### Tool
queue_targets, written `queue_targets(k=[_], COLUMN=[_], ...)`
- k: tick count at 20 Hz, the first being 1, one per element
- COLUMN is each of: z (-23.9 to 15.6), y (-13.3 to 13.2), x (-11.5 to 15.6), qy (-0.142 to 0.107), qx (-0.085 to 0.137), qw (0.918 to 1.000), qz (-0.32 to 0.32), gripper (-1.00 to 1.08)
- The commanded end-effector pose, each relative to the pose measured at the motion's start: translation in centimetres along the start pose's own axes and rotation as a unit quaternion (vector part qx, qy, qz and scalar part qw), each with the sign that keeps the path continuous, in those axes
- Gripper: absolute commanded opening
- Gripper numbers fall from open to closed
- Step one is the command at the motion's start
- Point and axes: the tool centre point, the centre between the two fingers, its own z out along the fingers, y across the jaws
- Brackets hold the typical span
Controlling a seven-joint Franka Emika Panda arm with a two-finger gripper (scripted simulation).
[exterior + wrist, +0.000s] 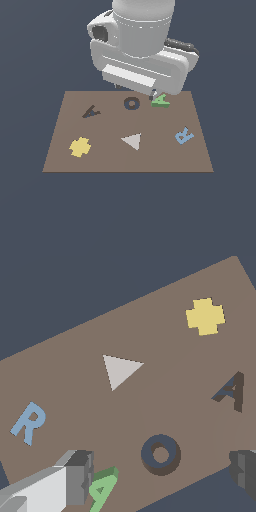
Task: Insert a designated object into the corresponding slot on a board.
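Board [125, 160] edge, green A [161, 101] half behind end effector [160, 476].

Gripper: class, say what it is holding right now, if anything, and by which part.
Nothing is held. The gripper is open, fingers wide apart; the green A lies on the board beside one finger, ungrasped.

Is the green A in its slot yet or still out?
Out. The green A lies on the board by the dark ring; the A-shaped slot beyond it is empty.
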Motion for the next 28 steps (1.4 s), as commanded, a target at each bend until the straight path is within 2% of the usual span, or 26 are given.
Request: queue_targets(k=[1, 6, 10, 19, 28], z=[0.9, 2.7, 4.2, 7.0, 8.9], y=[-0.1, -0.6, -1.2, -3.2, -5.0], x=[-1.1, -3.2, -4.9, -7.8, -9.4], qy=[-0.002, -0.007, -0.011, -0.018, -0.024], qx=[-0.002, -0.005, -0.008, -0.013, -0.015], qw=[0.9991, 0.9924, 0.9822, 0.9492, 0.9186], qz=[0.041, 0.123, 0.188, 0.314, 0.394], gripper=[1.00, 1.00, 1.00, 1.00, 1.00])
